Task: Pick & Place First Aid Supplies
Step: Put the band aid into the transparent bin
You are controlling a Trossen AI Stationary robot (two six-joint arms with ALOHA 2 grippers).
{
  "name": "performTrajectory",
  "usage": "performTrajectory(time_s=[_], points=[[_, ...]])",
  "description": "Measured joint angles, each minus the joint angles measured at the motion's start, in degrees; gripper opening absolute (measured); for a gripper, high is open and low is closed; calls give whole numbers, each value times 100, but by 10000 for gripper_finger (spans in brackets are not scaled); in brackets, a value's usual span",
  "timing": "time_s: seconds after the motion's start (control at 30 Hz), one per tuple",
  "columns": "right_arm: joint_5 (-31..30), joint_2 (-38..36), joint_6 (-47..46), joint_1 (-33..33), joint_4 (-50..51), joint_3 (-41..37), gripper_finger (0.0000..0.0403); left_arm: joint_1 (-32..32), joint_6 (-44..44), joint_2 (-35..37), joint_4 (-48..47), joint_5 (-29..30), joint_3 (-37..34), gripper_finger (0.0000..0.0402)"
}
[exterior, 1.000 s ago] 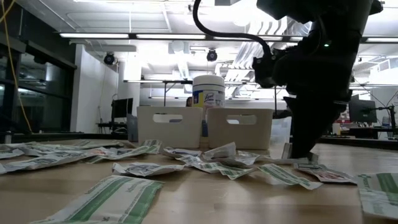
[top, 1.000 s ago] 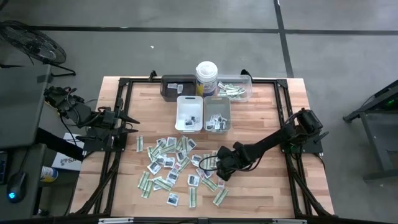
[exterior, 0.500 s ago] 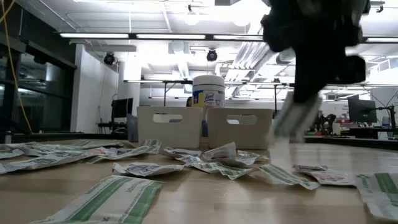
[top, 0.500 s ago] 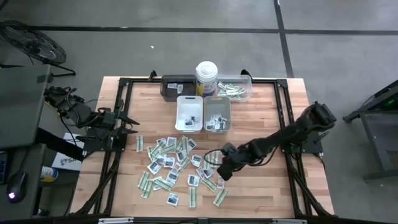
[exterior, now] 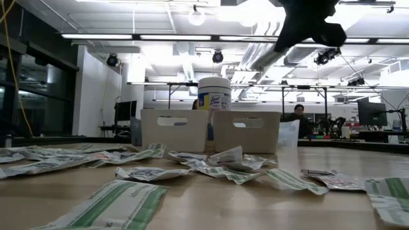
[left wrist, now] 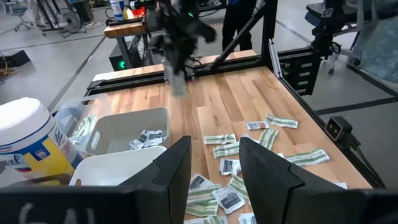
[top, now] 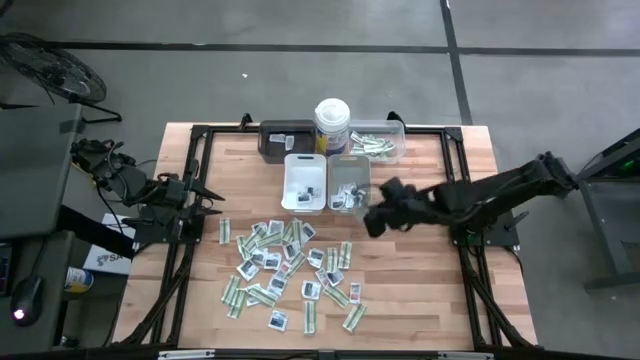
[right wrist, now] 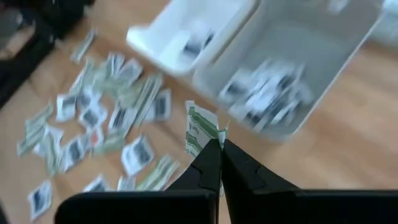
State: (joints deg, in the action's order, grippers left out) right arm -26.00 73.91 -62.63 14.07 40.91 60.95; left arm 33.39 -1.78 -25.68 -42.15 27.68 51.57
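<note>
Right gripper (top: pixel 372 218) has lifted off the pile and swung toward 12 o'clock; a second ago it was down among the packets (top: pixel 285 262) near table centre, now it hangs just beside the grey tray (top: pixel 349 186), at the tray's 4 o'clock corner. Its fingers are clamped shut on one green-and-white strip (right wrist: pixel 200 130), which the right wrist view shows pinched at the tips and sticking up. In that view the grey tray (right wrist: pixel 323 56) with its sachets sits ahead, and the white tray (right wrist: pixel 186 31) beside it.

In the low view the arm has risen nearly out of frame, and the strip is no longer on the wood where the gripper stood a moment ago.

Meaning: the pick looks done and the carry is under way. Which bin this strip belongs in cannot be told for sure; the clear tray (top: pixel 378 141) at 12 o'clock already holds similar green strips, so that is the likely target, a bit farther on past the grey tray.

Left gripper (left wrist: pixel 214 163) is parked at the table's 9 o'clock edge, unchanged, fingers apart and holding nothing.

Most of the pile is left on the table, spread from centre toward 6 o'clock, so the task is far from finished. The canister (top: pixel 331 125) stands between the dark tray (top: pixel 284 139) and the clear tray.
</note>
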Motion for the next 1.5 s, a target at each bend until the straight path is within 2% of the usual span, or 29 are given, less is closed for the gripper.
performTrajectory(time_s=[0.23, 0.47, 0.7, 0.83, 1.03, 1.27, 1.5], points=[[-61, -471, 1142, -997, 67, 2, 0, 0, -61, -87, 2, 146, 0, 133], [255, -487, 2159, -2103, 64, 2, 0, 2, -223, -237, 14, 367, 1, 133], [402, -487, 2923, -3165, 14, 4, 0, 2, -320, -294, 87, 899, 0, 133], [739, -485, 3455, -3799, -178, 7, 0, 1, -300, -296, 130, 1346, 1, 133], [1590, -292, 4003, -4788, -481, 15, 0, 2, -146, -296, 133, 2038, 2, 133], [2580, 394, 4258, -5638, -1038, 15, 0, 0, 160, -331, 133, 2287, 1, 133], [3373, 1178, 4236, -6121, -1697, 15, 0, 0, 136, -389, 155, 2270, -3, 133]])
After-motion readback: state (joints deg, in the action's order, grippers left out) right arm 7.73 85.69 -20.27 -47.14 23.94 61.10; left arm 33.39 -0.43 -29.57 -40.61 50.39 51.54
